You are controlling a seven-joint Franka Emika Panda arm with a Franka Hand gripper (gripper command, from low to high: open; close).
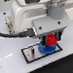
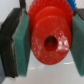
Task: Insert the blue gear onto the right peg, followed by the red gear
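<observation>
Exterior view: showed the white arm [image 1: 39,11] reaching down from the 12 o'clock side over a white table [image 1: 13,67].
Gripper [image 1: 51,38]: hung low over the plate, fingers clamped on the red gear.
Red gear [image 1: 51,39]: sat between the black fingers, directly above the blue gear and close to it; whether the two touched could not be told.
Blue gear [image 1: 47,47]: lay flat on the plate's 3 o'clock half, partly hidden under the red gear and the gripper.
Plate [image 1: 30,54]: grey rectangle with a black rim, bare at its 9 o'clock half, where a small dark pin [image 1: 36,55] stood.
Right peg: hidden beneath the gears, not visible.
Cable [image 1: 11,33]: black, ran along the arm from 9 o'clock toward the wrist.
Wrist view: filled by the red gear [image 2: 49,39], toothed rim and raised hub with a dark centre hole facing the camera.
Pads [image 2: 21,46]: teal, pressed against the gear's hub at 9 o'clock and 3 o'clock, backed by black fingers.
Blue sliver [image 2: 65,7]: peeked past the red teeth near 1 o'clock, too blurred to name firmly.
</observation>
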